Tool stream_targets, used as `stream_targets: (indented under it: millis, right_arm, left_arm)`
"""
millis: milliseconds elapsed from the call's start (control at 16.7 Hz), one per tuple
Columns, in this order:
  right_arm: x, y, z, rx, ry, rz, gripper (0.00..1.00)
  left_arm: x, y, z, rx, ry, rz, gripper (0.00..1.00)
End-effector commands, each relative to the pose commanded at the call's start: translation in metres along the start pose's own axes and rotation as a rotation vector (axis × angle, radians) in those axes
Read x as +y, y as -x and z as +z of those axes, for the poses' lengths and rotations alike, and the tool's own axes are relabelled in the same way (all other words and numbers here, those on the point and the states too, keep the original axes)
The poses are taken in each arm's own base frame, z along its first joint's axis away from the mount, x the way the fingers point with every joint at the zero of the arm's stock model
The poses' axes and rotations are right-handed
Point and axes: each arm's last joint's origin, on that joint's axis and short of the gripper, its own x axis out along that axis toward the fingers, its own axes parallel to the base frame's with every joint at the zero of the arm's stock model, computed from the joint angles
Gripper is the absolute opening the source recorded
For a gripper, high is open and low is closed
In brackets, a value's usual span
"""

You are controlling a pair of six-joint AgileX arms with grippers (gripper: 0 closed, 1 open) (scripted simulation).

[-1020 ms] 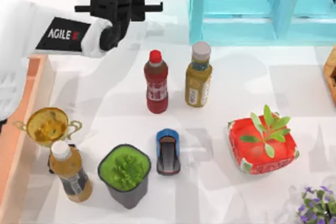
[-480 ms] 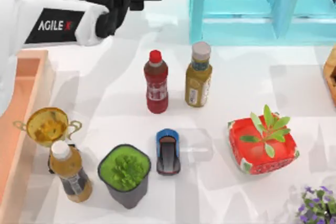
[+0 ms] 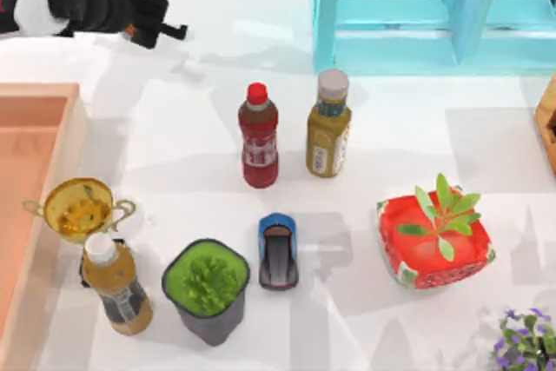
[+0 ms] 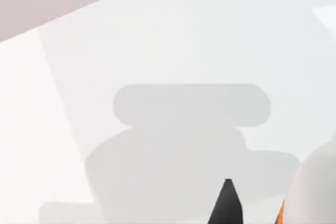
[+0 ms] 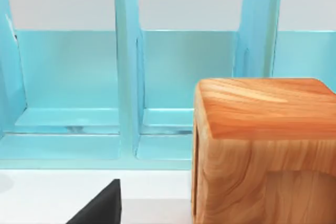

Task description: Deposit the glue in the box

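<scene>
The left gripper (image 3: 143, 23) is hanging over the tabletop's far-left corner, apparently carrying the glue (image 4: 302, 192) toward the box (image 3: 74, 123) along the left edge. Next it would need to swing nearer and left until it is over the terracotta floor. The jaws look clenched on the white bottle, an orange sliver showing between them. Whether the right arm's jaws are parted, I cannot tell.

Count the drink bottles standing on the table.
3: a red bottle at centre, an olive-yellow bottle right beside it, and an amber bottle at the front left, by the trophy. None looks hidden.
</scene>
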Motion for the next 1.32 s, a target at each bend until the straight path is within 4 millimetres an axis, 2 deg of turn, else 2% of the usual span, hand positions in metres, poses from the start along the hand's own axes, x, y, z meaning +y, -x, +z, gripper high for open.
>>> stream_targets:
  millis: [180,300,480,600,780,1020,1200,1320]
  right_arm:
    - [0.000,0.000,0.000,0.000,0.000,0.000,1.00]
    - [0.000,0.000,0.000,0.000,0.000,0.000,1.00]
    - [0.000,0.000,0.000,0.000,0.000,0.000,1.00]
    - [0.000,0.000,0.000,0.000,0.000,0.000,1.00]
    - [0.000,0.000,0.000,0.000,0.000,0.000,1.00]
    - [0.000,0.000,0.000,0.000,0.000,0.000,1.00]
    - [0.000,0.000,0.000,0.000,0.000,0.000,1.00]
    - [0.000,0.000,0.000,0.000,0.000,0.000,1.00]
  left_arm:
    - [0.053,0.041,-0.022,0.043,-0.130,-0.199,0.00]
    - [0.086,0.074,-0.044,0.017,-0.191,-0.326,0.00]
    - [0.127,0.127,-0.088,-0.092,-0.235,-0.465,0.00]
    - [0.145,0.161,-0.122,-0.185,-0.236,-0.500,0.00]
    - [0.158,0.206,-0.175,-0.299,-0.205,-0.484,0.00]
    - [0.155,0.247,-0.236,-0.376,-0.139,-0.417,0.00]
    - [0.147,0.263,-0.263,-0.392,-0.098,-0.387,0.00]
    - [0.144,0.266,-0.269,-0.392,-0.088,-0.381,0.00]
